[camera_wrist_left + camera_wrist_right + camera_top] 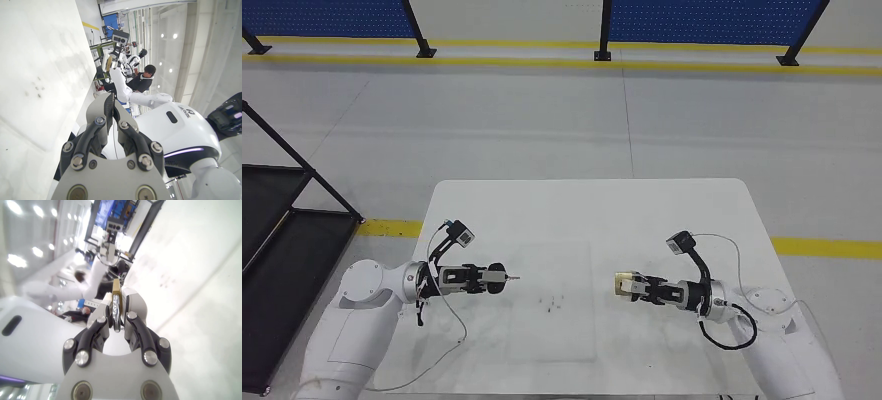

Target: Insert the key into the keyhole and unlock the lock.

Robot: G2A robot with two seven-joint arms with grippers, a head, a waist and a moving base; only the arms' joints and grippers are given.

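A white table [592,205] stands on a pale floor crossed by yellow lines, with blue panels [322,18] along the far side and a black rack [282,230] off to the robot's left. Over the table's left part, the left gripper [500,277] points toward the middle. Its fingers [107,108] are pressed together on the key [512,277], whose thin tip sticks out past them toward the other arm. Over the right part, the right gripper [634,287] faces it, pinching the brass lock [622,285] by its flat sides. The body of the lock juts forward beyond the fingertips, and its shiny shackle [115,313] lies back toward the wrist. Key and lock point at each other along roughly one line but are well apart, nothing touching. A few dark specks [552,300] mark the table surface between them.
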